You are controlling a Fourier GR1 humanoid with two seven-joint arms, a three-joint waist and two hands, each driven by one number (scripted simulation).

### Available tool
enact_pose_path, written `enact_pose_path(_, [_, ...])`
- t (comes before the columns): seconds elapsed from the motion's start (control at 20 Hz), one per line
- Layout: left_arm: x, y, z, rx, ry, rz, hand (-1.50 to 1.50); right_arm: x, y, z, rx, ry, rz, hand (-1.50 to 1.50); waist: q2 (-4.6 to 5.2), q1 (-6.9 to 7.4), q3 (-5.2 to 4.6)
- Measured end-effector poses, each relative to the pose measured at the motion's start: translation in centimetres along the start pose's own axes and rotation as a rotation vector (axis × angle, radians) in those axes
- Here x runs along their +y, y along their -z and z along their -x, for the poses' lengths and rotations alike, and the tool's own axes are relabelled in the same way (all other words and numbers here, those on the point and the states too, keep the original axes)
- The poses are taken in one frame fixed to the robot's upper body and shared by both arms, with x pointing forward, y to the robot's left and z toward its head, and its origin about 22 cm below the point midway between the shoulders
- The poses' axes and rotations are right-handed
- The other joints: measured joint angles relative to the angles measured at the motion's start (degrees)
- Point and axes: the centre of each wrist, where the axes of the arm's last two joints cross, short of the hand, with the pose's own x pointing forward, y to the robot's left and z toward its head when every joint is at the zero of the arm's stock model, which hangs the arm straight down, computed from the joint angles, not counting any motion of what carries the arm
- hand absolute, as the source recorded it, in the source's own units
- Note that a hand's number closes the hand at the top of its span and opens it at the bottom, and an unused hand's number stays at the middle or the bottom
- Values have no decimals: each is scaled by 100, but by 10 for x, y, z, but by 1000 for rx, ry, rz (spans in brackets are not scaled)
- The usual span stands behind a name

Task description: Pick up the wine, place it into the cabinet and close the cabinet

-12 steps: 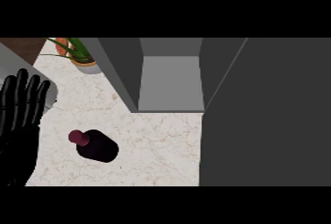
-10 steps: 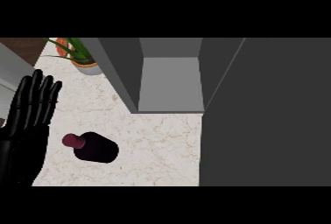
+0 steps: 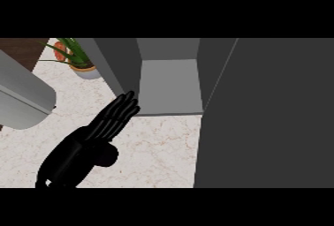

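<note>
- Left hand (image 3: 88,145) was seen low at the left over the counter (image 3: 163,150), with the wrist at the lower edge.
- Its fingers (image 3: 120,110) were held straight and close together, nothing clasped, pointing up and to the right.
- Wine: no bottle could be made out. A dark rounded bulge just right of the palm could not be told apart from the thumb.
- A grey rounded shape (image 3: 20,101) was noted at the left edge, not identified.
- The door (image 3: 267,114) was seen as a broad dark panel filling the right side.
- The cabinet (image 3: 120,62) was recorded open, its inside floor bare and pale grey; the fingertips were just beside its left wall's front corner.
- A potted plant (image 3: 75,57) was noted farthest back, left of the cabinet.
</note>
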Motion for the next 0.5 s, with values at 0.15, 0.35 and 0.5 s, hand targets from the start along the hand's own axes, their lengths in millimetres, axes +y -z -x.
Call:
enact_pose_path(0.15, [-16, 3, -19, 32, -49, 56, -150, 4, -12, -19, 13, 16, -37, -150, -11, 51, 2])
enact_pose_path(0.35, [-30, -3, -47, 53, -78, 84, -150, 11, -22, -38, 34, 26, -56, -150, -12, 103, 1])
enact_pose_path(0.5, [-40, -8, -65, 65, -93, 91, -150, 15, -26, -41, 58, 37, -60, -150, -11, 118, 1])
